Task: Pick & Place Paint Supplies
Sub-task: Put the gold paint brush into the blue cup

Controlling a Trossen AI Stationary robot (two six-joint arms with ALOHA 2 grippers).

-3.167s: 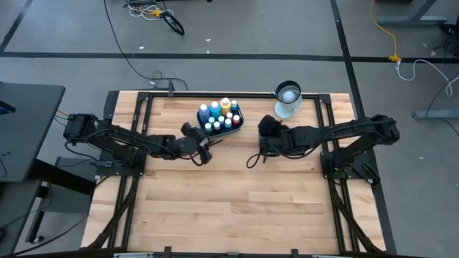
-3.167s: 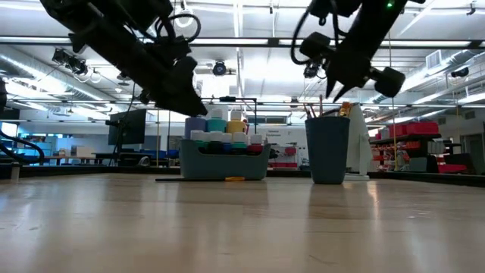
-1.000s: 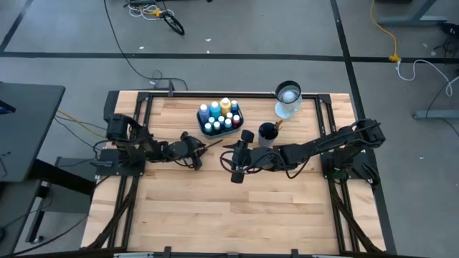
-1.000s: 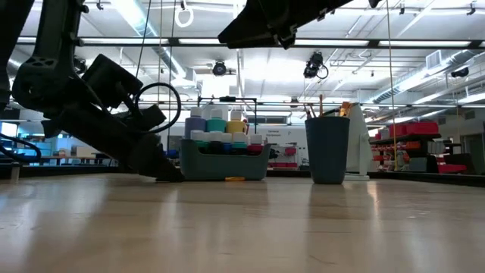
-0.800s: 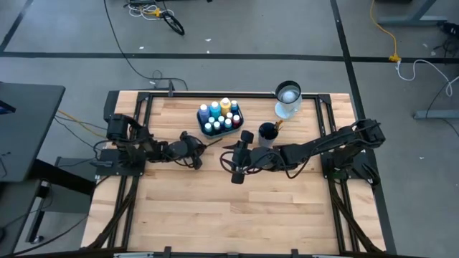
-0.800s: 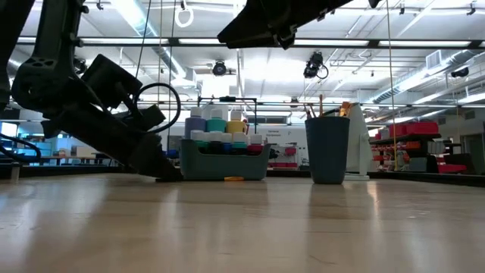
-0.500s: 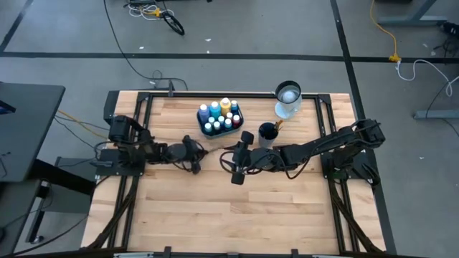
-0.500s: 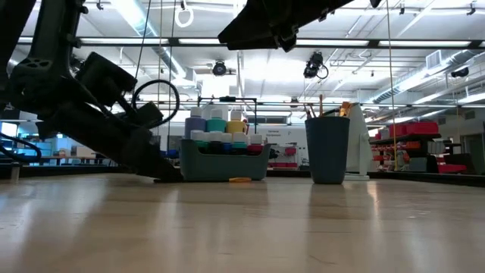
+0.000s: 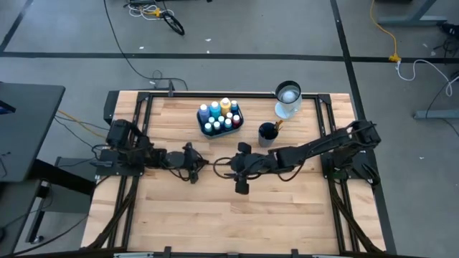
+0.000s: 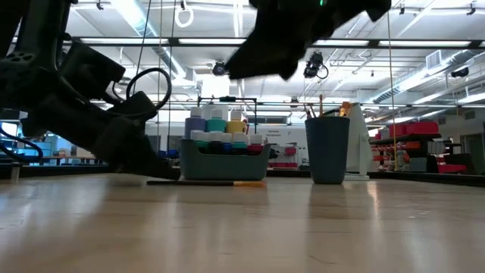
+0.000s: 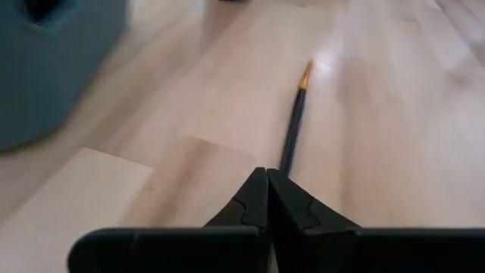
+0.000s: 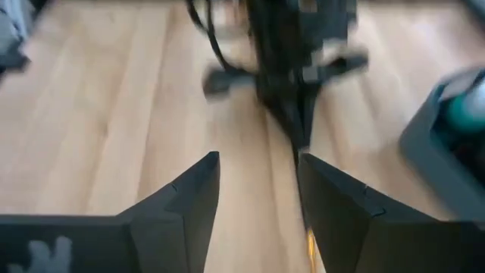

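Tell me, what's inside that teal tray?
The teal tray holds paint bottles standing upright, with purple, blue, teal, yellow and red bodies and white tops. The tray wall and the crowded tops hide their lower parts and the tray floor.

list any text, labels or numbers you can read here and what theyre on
None can be read.
Paint bottles in the teal tray: no readable labels at this distance.
Right wrist view, bottom corner: a pale mark on the right gripper body, perhaps a letter, too blurred and cut off to read.

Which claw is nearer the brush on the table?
Left. The left claw is shut on the brush; the right claw is open, above its tip end.
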